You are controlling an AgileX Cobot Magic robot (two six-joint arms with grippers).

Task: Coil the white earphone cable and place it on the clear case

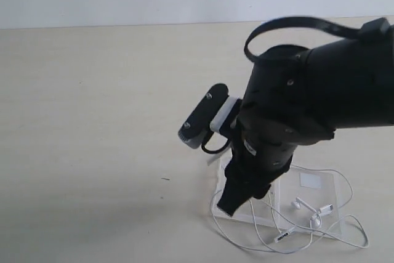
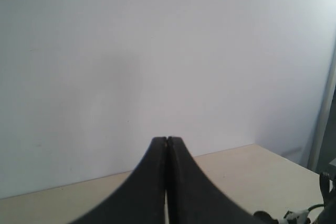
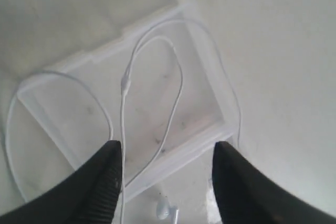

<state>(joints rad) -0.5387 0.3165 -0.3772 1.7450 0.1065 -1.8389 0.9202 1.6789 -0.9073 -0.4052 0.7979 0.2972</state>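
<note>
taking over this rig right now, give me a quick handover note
Left gripper: shut, empty, pointed at the wall, away from the work.
Right gripper: open, holding nothing, aimed down over the case.
Cable: loose and uncoiled, with some loops on the case and the rest trailing onto the table.
Done: no coiling visible.
Left: gather the cable into a coil and set all of it on the case.
</note>
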